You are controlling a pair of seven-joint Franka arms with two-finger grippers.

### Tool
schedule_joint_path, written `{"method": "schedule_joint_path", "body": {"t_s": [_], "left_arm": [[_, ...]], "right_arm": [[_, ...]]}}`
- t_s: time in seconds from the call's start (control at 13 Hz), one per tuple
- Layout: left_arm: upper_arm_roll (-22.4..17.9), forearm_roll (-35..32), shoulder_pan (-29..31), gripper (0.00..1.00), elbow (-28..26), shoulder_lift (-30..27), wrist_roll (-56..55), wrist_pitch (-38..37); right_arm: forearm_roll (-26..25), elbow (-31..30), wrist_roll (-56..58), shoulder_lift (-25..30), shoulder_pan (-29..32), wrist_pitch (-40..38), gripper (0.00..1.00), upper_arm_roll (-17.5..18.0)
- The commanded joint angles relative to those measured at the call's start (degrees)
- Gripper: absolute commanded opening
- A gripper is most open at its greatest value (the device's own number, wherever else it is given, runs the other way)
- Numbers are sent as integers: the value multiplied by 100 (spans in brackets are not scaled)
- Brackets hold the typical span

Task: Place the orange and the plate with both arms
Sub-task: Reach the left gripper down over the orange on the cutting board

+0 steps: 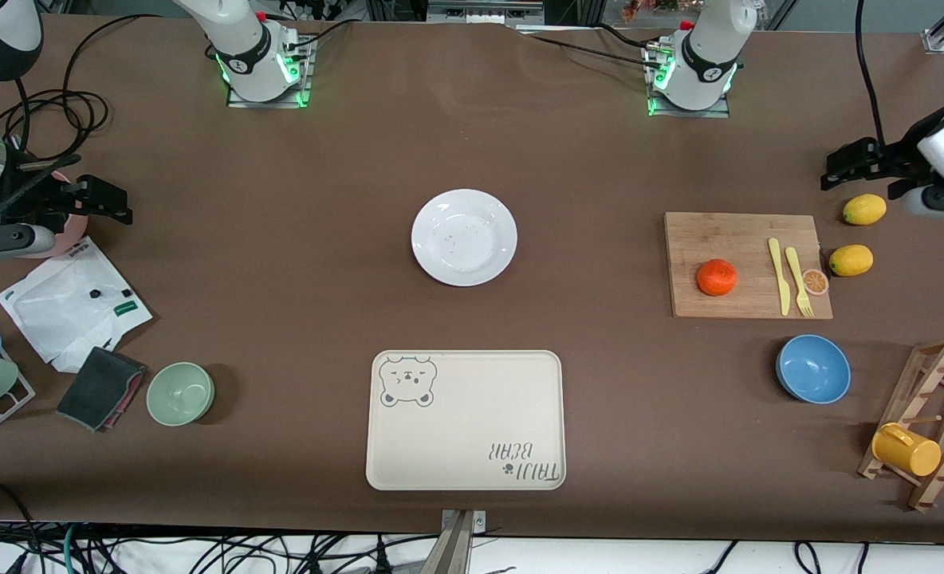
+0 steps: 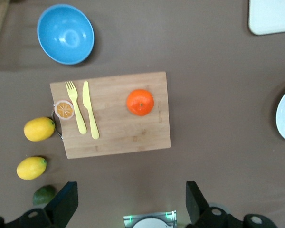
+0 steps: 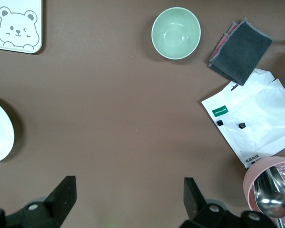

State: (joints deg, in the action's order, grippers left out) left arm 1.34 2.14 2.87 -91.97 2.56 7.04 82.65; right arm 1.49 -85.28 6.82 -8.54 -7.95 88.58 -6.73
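Brown table (image 1: 296,263), nothing grasped yet: both arms wait high at its ends, jaws wide and empty.

The cream tray (image 1: 466,420) lies nearest the front camera; the white plate (image 1: 464,237) sits mid-table, farther from the camera than the tray. The orange (image 1: 717,277) rests on the board (image 1: 747,265) toward the left arm's end. The left gripper (image 2: 130,202) hangs over the table beside the board and next likely must descend on the orange; the right gripper (image 3: 128,202) must reach the plate. Only the left wrist view shows a green fruit (image 2: 43,195).
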Motion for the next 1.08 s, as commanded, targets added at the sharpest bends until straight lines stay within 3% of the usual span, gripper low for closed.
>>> {"method": "schedule_joint_path", "body": {"t_s": [0.0,0.31,0.69,0.85,1.0], "left_arm": [[7,-82,38,100,74,551,95,-65],[24,-91,-49,100,-118,1264,165,873],[112,-301,-216,100,-1918,1309,192,3482],[121,-539,-217,100,-2341,1388,201,3854],[121,-592,-225,100,-2378,1623,210,3917]], "right_arm": [[70,73,-49,-25,12,-25,100,14],[70,73,-49,-25,12,-25,100,5],[70,73,-49,-25,21,-25,100,5],[70,64,-49,-25,21,-34,100,5],[70,64,-49,-25,21,-34,100,5]]}}
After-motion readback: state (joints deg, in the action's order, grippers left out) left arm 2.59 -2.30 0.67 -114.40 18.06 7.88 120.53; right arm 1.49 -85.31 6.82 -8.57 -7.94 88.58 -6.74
